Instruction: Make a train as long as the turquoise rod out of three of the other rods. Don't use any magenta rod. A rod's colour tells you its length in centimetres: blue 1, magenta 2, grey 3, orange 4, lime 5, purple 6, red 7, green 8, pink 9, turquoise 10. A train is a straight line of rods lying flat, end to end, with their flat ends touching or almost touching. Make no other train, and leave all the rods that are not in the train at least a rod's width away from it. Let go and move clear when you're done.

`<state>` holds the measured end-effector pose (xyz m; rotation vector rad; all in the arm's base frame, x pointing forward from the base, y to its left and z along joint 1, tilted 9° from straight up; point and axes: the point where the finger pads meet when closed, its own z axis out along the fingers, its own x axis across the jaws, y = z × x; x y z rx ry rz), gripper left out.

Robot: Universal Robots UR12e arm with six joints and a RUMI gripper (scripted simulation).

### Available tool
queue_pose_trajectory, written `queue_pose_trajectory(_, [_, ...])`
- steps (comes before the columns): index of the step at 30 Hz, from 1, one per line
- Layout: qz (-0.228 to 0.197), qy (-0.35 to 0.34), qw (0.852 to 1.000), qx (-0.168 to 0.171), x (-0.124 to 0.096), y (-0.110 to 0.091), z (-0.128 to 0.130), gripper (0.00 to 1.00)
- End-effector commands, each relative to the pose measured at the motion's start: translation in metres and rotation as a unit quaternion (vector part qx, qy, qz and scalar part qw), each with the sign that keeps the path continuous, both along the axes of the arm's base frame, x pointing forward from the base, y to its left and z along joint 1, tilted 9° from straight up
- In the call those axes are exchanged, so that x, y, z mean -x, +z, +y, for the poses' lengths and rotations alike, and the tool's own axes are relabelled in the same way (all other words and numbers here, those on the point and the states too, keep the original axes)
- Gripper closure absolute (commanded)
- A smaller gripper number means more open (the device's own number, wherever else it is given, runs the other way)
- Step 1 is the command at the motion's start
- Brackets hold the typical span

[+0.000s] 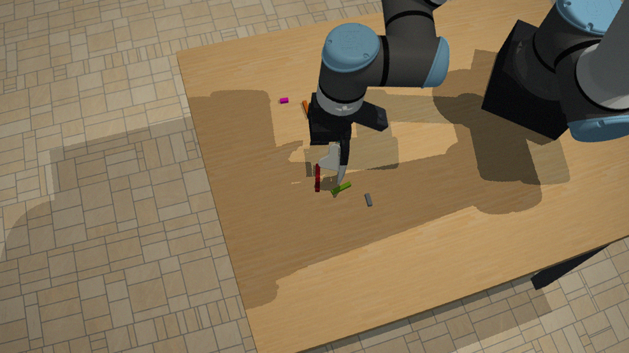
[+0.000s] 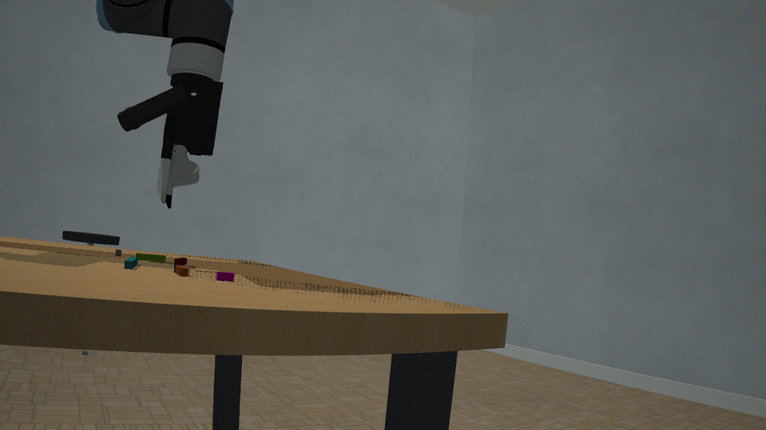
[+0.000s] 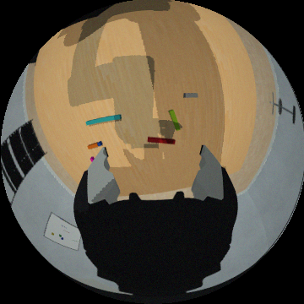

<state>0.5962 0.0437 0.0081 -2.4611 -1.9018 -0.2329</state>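
Observation:
My gripper (image 1: 333,165) is open and empty, high above the table (image 1: 395,189); the wrist view shows its fingers wide apart. The red rod (image 1: 317,178) lies flat just below it, between the fingertips in the wrist view (image 3: 161,140). The lime rod (image 1: 340,187) lies slanted close beside the red rod, and the grey rod (image 1: 368,199) lies further right. The turquoise rod (image 3: 103,120) lies to the left in the wrist view and is hidden by the arm in the top view. The orange rod (image 3: 94,145) has a small blue rod (image 3: 100,143) at its end. A magenta rod (image 1: 284,100) lies near the far left edge.
The robot's black base (image 1: 531,80) stands at the table's back right. The arm's elbow (image 1: 385,54) hangs over the back of the table. The table's left edge is close to the magenta rod.

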Motion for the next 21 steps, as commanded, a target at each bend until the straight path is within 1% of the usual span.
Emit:
queue_pose_trajectory(1, [-0.008,0.066,0.998,0.006,0.001,0.001,0.017,0.00])
queue_pose_trajectory(2, [-0.008,0.066,0.998,0.006,0.001,0.001,0.017,0.00])
queue_pose_trajectory(6, [-0.016,0.136,0.990,0.013,0.003,0.001,0.035,0.00])
queue_pose_trajectory(11, [-0.023,0.188,0.982,0.018,0.005,0.002,0.049,0.00])
queue_pose_trajectory(15, [-0.024,0.204,0.978,0.020,0.005,0.002,0.053,0.00])
queue_pose_trajectory(21, [-0.025,0.207,0.978,0.020,0.005,0.002,0.054,0.00])
